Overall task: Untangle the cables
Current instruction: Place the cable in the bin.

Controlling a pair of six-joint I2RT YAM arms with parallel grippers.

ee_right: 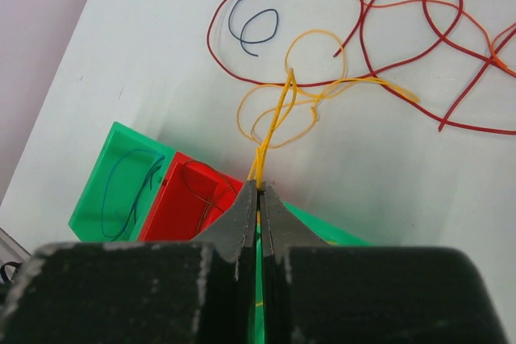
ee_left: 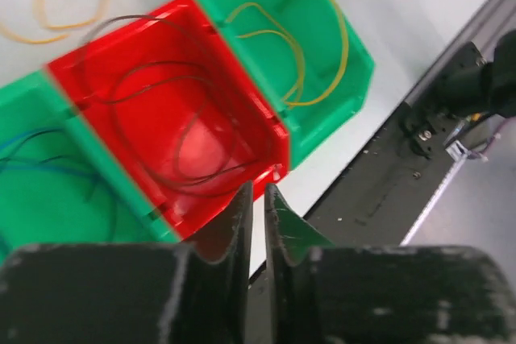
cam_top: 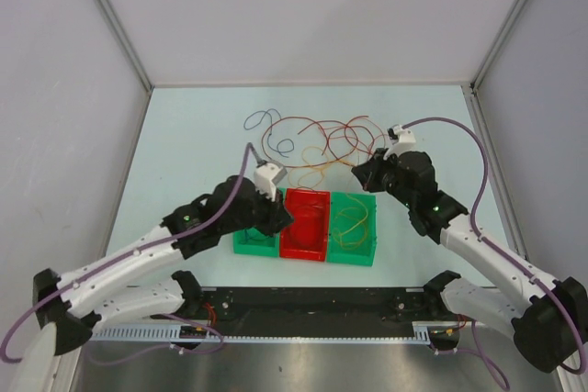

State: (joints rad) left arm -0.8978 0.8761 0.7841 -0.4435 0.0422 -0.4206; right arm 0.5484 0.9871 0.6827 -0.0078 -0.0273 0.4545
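Loose cables lie on the white table behind three bins: a blue one (cam_top: 266, 121), red ones (cam_top: 312, 135) and yellow-orange ones (cam_top: 326, 167). My right gripper (cam_top: 360, 172) hovers over the back of the right green bin (cam_top: 367, 250). In the right wrist view it (ee_right: 259, 187) is shut on a yellow cable (ee_right: 278, 114) that runs up from the pile among red cables (ee_right: 435, 34). My left gripper (cam_top: 280, 213) is at the red bin's (cam_top: 317, 252) left side. In the left wrist view it (ee_left: 256, 191) is shut with a thin slit and holds nothing.
The red bin (ee_left: 274, 130) holds a dark red cable (ee_left: 161, 102). The right green bin (ee_left: 339, 118) holds a yellow cable (ee_left: 314, 46). The left green bin (ee_left: 48, 215) holds a blue cable (ee_left: 40, 167). A black rail (cam_top: 303, 305) runs along the near edge.
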